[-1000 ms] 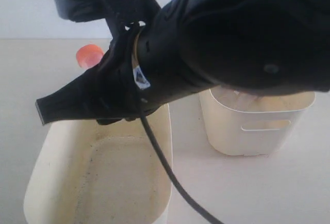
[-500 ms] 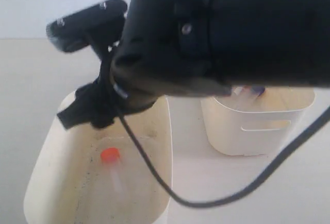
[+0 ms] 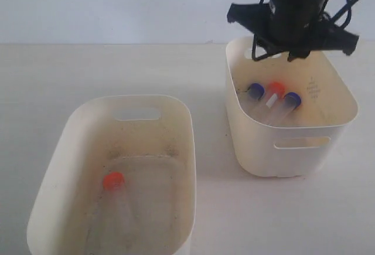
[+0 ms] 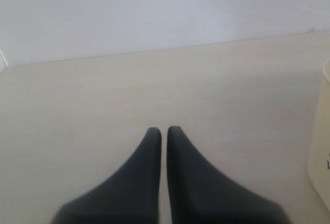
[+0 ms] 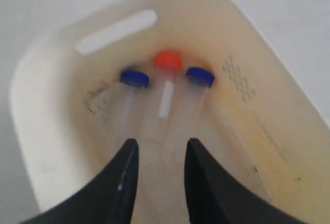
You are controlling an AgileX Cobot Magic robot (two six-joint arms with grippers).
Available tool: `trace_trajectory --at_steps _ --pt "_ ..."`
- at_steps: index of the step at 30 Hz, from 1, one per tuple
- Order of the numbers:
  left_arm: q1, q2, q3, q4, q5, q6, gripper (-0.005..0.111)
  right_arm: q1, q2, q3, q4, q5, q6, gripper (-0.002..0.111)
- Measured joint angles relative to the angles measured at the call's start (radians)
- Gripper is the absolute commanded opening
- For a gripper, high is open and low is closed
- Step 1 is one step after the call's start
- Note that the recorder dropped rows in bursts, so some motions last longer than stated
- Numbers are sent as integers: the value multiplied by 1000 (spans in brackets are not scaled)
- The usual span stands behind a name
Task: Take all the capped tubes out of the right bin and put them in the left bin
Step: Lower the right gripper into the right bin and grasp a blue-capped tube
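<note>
My left gripper (image 4: 160,130) sits at the bottom centre of its wrist view over bare table (image 4: 77,90), fingers nearly touching with only a slim gap, holding nothing. In the exterior view the left bin (image 3: 70,149) fills the lower left. One orange-capped tube (image 3: 113,180) lies on its speckled base, cap toward the top of the frame, long axis running down toward the bottom edge. At the right stands the right bin (image 3: 258,149), where three tubes lie close side by side — a blue-capped tube (image 3: 255,90), a labelled orange-capped one (image 3: 276,88), and a second blue-capped tube (image 3: 292,98). Their caps all point to the upper part of the frame, their bodies roughly parallel. My right gripper (image 5: 159,144) hangs above them, parted and empty, its gap lined up with the middle tube's length. The risk I see is crowding — my fingers may come down on the neighbours' bodies, nip two at once, or squeeze a smooth round tube so that it slips out sideways.
</note>
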Motion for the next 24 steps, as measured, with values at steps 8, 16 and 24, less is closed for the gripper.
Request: trace_trajectory --at_steps 8,16,24 --pt "0 0 0 0 0 0 4 -17 119 0 97 97 56 30" --pt "0 0 0 0 0 0 4 -79 130 0 129 75 73 30" --pt "0 0 0 0 0 0 4 -89 208 0 165 -10 49 30"
